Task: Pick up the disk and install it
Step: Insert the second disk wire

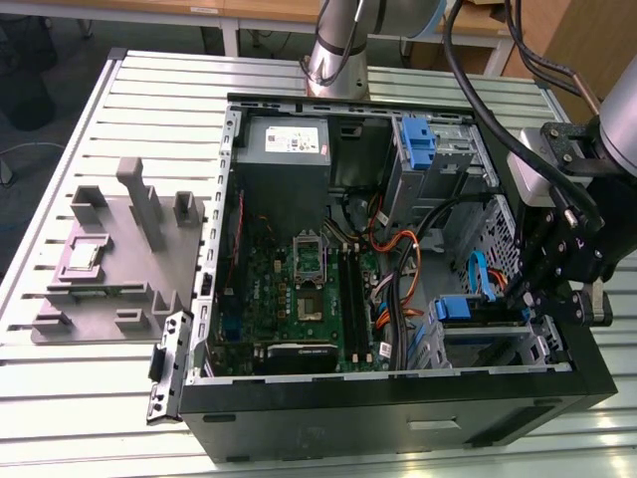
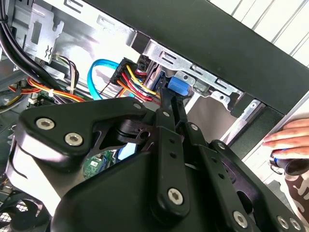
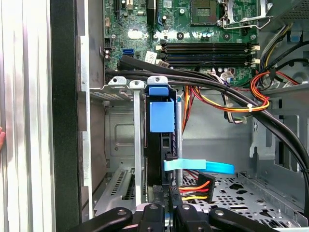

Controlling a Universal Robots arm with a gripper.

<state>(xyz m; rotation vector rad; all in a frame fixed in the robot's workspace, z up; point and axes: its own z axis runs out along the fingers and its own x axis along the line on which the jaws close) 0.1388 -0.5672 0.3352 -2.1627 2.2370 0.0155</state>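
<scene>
End effector [image 1: 542, 299] beside one disk [image 1: 478, 310]

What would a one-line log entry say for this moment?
gripper: over drive bay, at end of disk | disk: standing in bay of computer case, cables attached | person's hand: beside case

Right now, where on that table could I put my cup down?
Bare slats lie along the table edge in front of the grey holder block, and behind it. Inside the computer case it is crowded: cables, circuit board, robot arm.
</scene>
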